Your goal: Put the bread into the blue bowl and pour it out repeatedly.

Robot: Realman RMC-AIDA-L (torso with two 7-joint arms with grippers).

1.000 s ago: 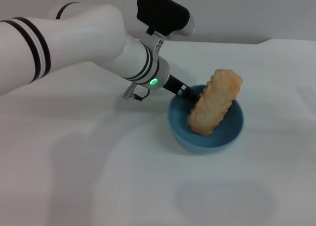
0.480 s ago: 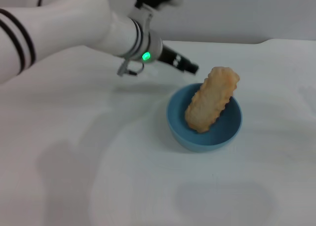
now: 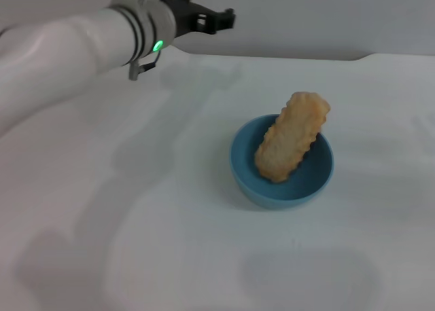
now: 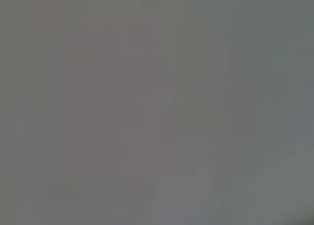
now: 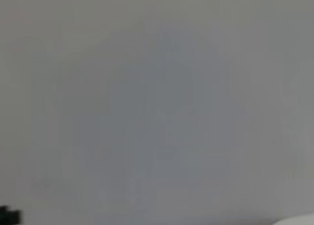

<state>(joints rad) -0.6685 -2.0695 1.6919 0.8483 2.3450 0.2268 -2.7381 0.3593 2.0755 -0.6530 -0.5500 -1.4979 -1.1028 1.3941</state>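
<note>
- The left gripper (image 3: 221, 17) is raised near the top of the scene, just left of centre, well apart from the bowl. Its dark fingers (image 3: 228, 14) hold nothing, but I cannot tell how far apart they stand.
- The left wrist view shows only a plain grey blur, so it adds nothing about the fingers.
- The right gripper does not appear in the head view, and the right wrist view shows little beyond a blank pale surface.
- The bread (image 3: 293, 137) stands tilted inside the blue bowl (image 3: 247, 174). Its lower end rests in the bowl's hollow and its upper end leans out over the far rim, with the plain tan underside facing the camera.
- The bowl sits upright on the white desk (image 3: 136, 243), right of centre, with nothing else near it.
- Judged from this, the placing half of a cycle is done: the bread is in the bowl and nothing grips it.
- What is left is the pour, which means taking hold of the bowl, tipping the loaf onto the desk, and then repeating the cycle.
</note>
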